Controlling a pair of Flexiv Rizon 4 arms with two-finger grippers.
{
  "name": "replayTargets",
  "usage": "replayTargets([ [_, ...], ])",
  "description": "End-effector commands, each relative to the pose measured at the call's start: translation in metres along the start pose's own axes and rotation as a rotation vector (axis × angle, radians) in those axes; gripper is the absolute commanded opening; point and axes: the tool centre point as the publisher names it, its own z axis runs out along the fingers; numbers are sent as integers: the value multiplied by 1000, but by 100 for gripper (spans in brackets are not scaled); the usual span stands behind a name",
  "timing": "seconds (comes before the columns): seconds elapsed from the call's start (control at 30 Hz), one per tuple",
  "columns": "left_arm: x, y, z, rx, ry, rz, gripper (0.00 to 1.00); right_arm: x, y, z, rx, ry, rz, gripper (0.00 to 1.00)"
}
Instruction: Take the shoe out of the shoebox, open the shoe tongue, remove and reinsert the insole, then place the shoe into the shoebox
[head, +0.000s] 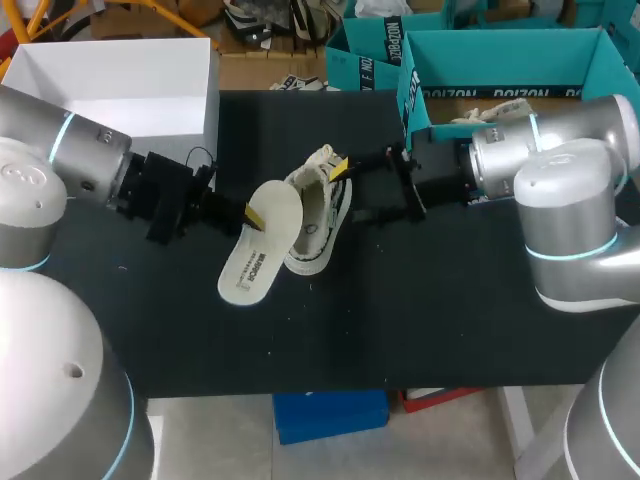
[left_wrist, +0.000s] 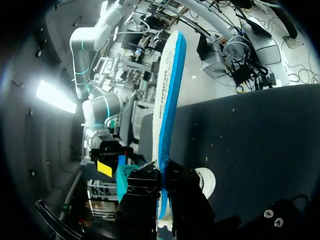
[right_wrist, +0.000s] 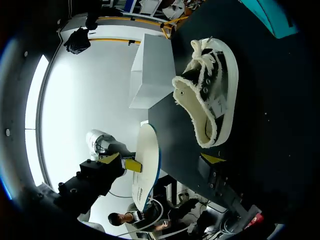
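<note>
The white insole (head: 262, 248) hangs over the black table, tilted, with my left gripper (head: 252, 214) shut on one long side. In the left wrist view the insole (left_wrist: 167, 95) stands edge-on with a blue underside, pinched in that gripper (left_wrist: 162, 173). The cream and black shoe (head: 318, 215) lies on the table right beside the insole, laces loose. My right gripper (head: 349, 190) is open at the shoe's right side, not gripping it. In the right wrist view the shoe (right_wrist: 210, 100) lies just ahead of one yellow fingertip (right_wrist: 212, 159), opening toward it, and the insole (right_wrist: 145, 165) is to its left.
The teal shoebox (head: 500, 62) stands open at the back right, behind my right arm. A white box (head: 130, 85) sits at the back left. The table's dark front half (head: 380, 320) holds nothing.
</note>
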Motion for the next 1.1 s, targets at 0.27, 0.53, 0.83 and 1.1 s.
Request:
replayTargets([
  [0.27,28,-39,-6,50,122,-32,0,1,-57,-46,-263,-80,33,100],
  [0.53,46,-51,-4,96,149,-64,0,7,-79,-66,-337,-126,38,100],
  [0.83,51,-49,4,136,174,-57,0,13,-85,-70,-341,-135,24,100],
  [1.1,50,-24,18,170,174,-28,0,13,-85,-70,-341,-135,24,100],
])
